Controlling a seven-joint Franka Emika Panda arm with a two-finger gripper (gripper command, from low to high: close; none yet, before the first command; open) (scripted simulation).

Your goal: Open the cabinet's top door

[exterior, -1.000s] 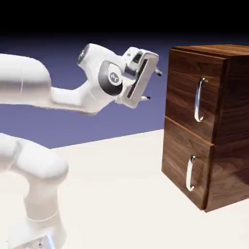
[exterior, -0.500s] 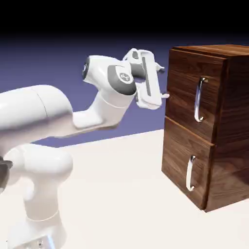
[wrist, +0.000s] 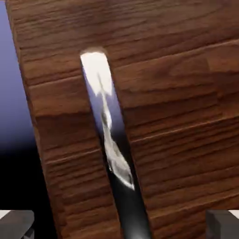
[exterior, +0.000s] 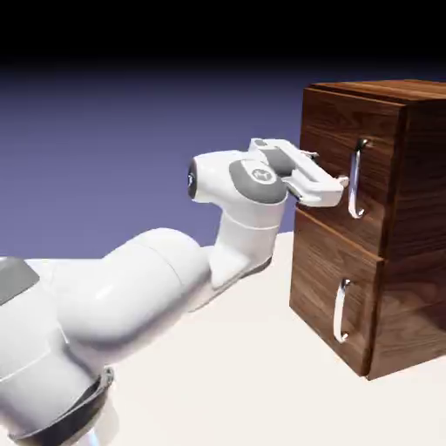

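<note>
One claw (exterior: pixel 331 168), fingers spread wide, before the cabinet (exterior: pixel 340 235); one top door (exterior: pixel 344 165), closed, above the cabinet's lower panel (exterior: pixel 331 283), its curved silver handle (exterior: pixel 355 179) near the claw.

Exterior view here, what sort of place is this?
Probably a simulated robotics test scene: a white Franka Panda arm, a walnut-grain two-door cabinet on a pale surface, and a plain blue-violet backdrop.

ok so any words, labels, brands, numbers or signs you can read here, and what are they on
One small dark mark on the arm's round grey joint cover: too small and blurred to read.
No text shows on the cabinet or its handles, in either view.
</note>
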